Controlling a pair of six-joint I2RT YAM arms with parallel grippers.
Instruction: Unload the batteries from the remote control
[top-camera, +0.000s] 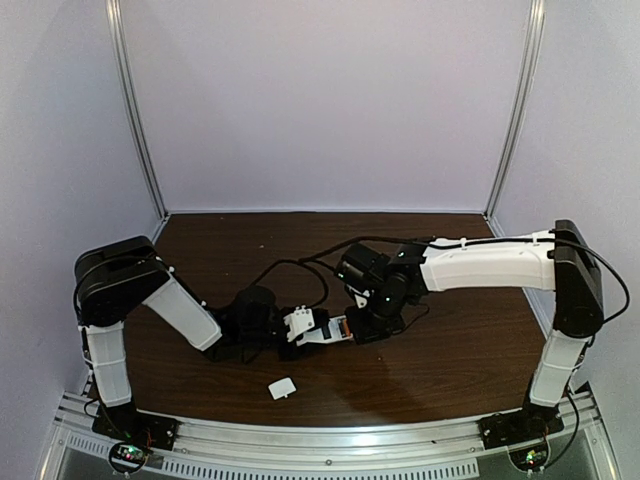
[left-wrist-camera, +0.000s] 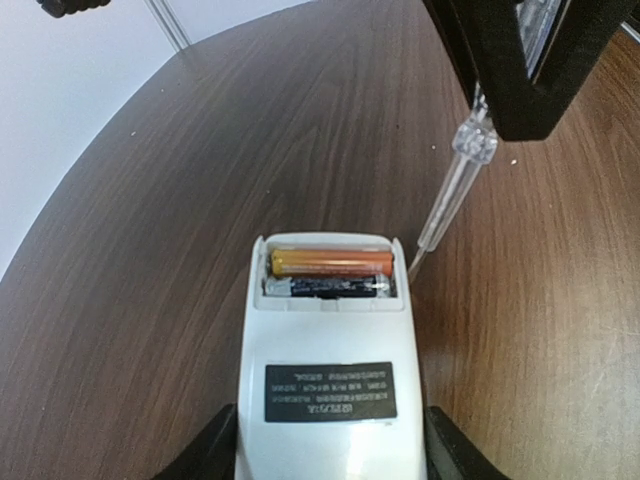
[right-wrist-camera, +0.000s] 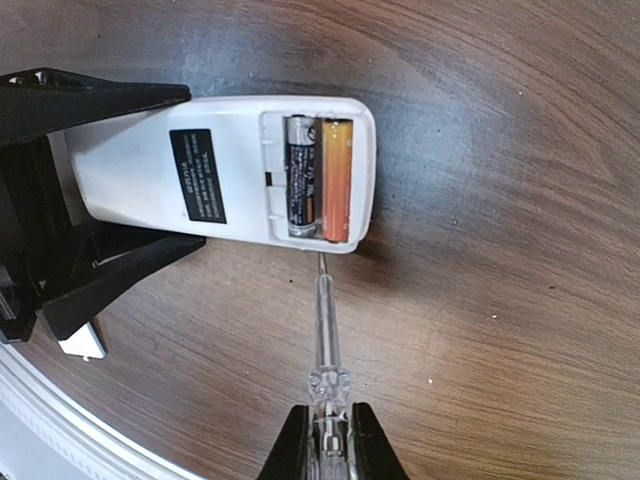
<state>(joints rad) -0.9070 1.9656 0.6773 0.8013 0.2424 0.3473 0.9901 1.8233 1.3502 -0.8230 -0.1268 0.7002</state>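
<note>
Top view first: on the dark brown wooden table (top-camera: 450, 360) the two arms meet near the middle. The left gripper (top-camera: 310, 332) is clamped around a small white flat plastic remote control (top-camera: 326, 328), which is held above the table. The right gripper (top-camera: 362, 322) sits just beside the remote's right end. A small white squarish cover piece (top-camera: 282, 388) lies on its own nearer the front rail, apart from the remote.

Over to the left wrist: the remote control (left-wrist-camera: 325, 340) runs away from the camera, back face up, with a black label (left-wrist-camera: 330, 391) showing. Its compartment at the far end is open. There are the batteries (left-wrist-camera: 330, 264), two tiny cylinders lying side by side across it. The orange-copper one is farther out and the dark one sits against it on the near side. The black fingers (left-wrist-camera: 215, 450) press on both long edges of the remote. On the right, a thin screwdriver (left-wrist-camera: 455, 175) with a clear plastic handle slants down from the right gripper (left-wrist-camera: 520, 60). Its metal tip sits just beside the remote's far right corner.

Right wrist now: the right gripper (right-wrist-camera: 330, 442) is clenched on the screwdriver (right-wrist-camera: 325, 320) handle. The shaft points straight at the remote control (right-wrist-camera: 130, 175) and its tip meets the rim at the compartment. Both batteries (right-wrist-camera: 337, 180) are seated inside. The left gripper's black fingers (right-wrist-camera: 90, 100) grasp the remote's other half. The cover piece (right-wrist-camera: 85, 345) peeks out at the left edge.
</note>
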